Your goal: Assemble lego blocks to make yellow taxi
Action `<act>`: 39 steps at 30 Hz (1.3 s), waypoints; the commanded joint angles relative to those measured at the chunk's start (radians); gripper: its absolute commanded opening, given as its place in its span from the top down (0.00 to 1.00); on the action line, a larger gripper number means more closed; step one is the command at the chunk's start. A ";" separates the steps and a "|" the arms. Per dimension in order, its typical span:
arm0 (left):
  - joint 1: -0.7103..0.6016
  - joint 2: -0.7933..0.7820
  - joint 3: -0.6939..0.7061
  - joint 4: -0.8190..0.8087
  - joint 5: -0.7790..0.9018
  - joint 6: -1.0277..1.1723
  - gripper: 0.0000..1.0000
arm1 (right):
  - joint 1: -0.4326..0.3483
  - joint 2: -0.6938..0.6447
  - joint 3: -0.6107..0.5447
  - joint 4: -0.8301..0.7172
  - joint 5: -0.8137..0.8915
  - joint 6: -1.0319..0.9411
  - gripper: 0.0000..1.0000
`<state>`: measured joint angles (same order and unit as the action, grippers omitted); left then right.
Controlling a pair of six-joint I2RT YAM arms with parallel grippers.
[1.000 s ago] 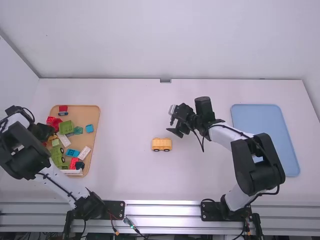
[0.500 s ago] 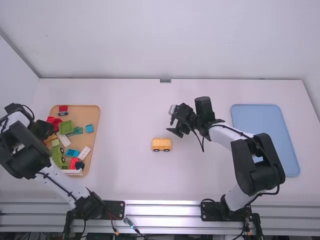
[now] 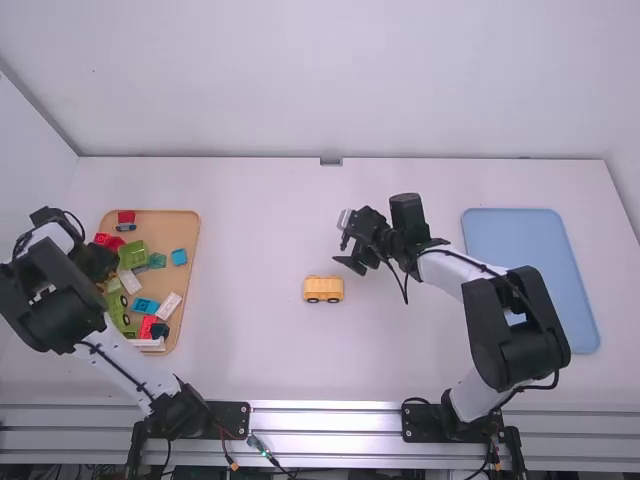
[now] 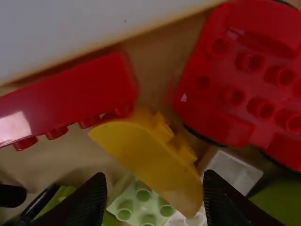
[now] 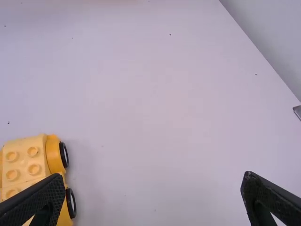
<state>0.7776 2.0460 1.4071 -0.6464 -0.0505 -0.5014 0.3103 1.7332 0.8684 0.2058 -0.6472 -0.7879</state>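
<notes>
left gripper (image 3: pixel 100 262) has its fingers apart near a yellow block (image 4: pixel 150 160), right gripper (image 3: pixel 338 239) has its fingers wide, empty.

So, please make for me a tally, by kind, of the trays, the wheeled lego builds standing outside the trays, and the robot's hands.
Trays: 2 (tan tray, blue tray)
Wheeled lego builds outside the trays: 1 (yellow lego vehicle)
Robot hands: 2 (left hand, right hand)
Total: 5

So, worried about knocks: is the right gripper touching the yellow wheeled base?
Apart: in the high view, white table shows between the right gripper and yellow wheeled base.
</notes>
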 commanded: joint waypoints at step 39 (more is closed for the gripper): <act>0.002 0.018 -0.098 0.095 -0.067 -0.492 0.52 | -0.003 -0.006 0.008 -0.012 -0.002 0.006 0.01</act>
<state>0.7776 2.0468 1.3197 -0.5411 -0.1246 -0.8864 0.3099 1.7332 0.8684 0.1982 -0.6468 -0.7879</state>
